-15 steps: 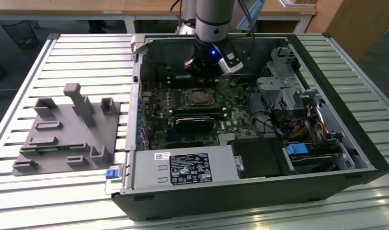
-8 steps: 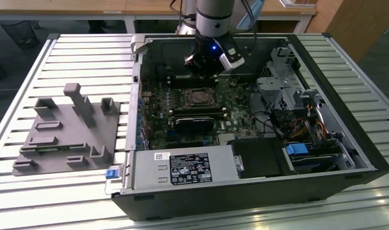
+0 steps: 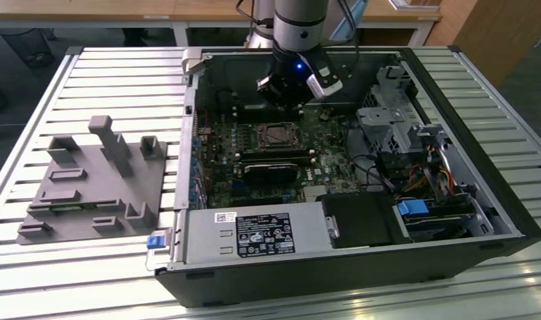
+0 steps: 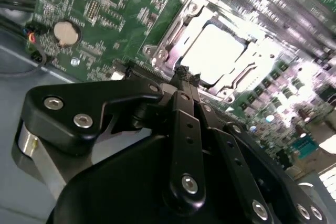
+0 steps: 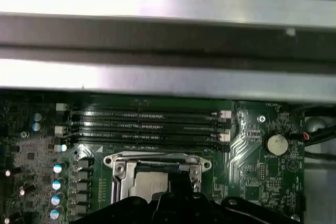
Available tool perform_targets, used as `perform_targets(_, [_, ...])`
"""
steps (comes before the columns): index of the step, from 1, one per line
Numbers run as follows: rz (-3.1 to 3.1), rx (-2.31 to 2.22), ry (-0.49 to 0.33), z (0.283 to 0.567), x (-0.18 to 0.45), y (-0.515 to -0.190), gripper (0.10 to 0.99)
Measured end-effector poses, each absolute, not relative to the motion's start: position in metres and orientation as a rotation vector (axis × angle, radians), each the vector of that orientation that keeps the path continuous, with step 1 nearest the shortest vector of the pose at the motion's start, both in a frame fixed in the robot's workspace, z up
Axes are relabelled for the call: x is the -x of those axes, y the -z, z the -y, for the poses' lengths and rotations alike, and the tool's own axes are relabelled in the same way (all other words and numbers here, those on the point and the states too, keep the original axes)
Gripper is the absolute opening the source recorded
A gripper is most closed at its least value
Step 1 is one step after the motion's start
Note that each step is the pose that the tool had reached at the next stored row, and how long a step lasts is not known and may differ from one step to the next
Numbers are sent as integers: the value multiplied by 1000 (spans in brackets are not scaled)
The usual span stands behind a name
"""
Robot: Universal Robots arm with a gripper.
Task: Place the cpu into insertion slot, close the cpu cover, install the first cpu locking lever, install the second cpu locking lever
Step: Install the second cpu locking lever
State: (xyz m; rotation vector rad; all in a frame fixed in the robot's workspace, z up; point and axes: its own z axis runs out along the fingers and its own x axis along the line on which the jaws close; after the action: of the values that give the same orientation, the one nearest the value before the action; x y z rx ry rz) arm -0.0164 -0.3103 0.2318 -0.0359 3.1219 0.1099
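a grey holder [image 3: 92,180] with upright posts sits on the slatted tabletop [image 3: 39,267], well off toward the exterior view's left of the gripper [image 3: 284,100], which hangs inside an open computer case [image 3: 484,200]. in the second wrist view the gripper [image 4: 182,73] has its two black fingers drawn together to a narrow tip with nothing between them, poised just above the near edge of the insertion slot [image 4: 181,1]. the cpu [image 4: 215,51] lies flat in that slot, its pale metal top catching the light, directly ahead of and below the gripper. the cpu cover [image 4: 239,80] looks to be down around the chip, its silvery frame bordering the square window, though glare makes it hard to tell whether it lies fully flat. the first wrist view shows the same slot [image 5: 118,174] just beyond the gripper [image 5: 173,195], with long black memory slots [image 5: 147,124] farther on and a coin battery [image 5: 274,142] off to one side. whether either locking lever is latched cannot be told. judging from this, the risk lies in the closed tip pressing down off target: a push on the cover or chip instead of a lever could shift the chip on its pins or bend the thin frame, and a slipping lever could spring back against the green board [image 4: 105,3].
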Motion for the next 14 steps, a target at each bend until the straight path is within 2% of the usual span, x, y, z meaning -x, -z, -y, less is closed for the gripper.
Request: perform_targets(14, [-3124,36,-110,344,16,-232,106])
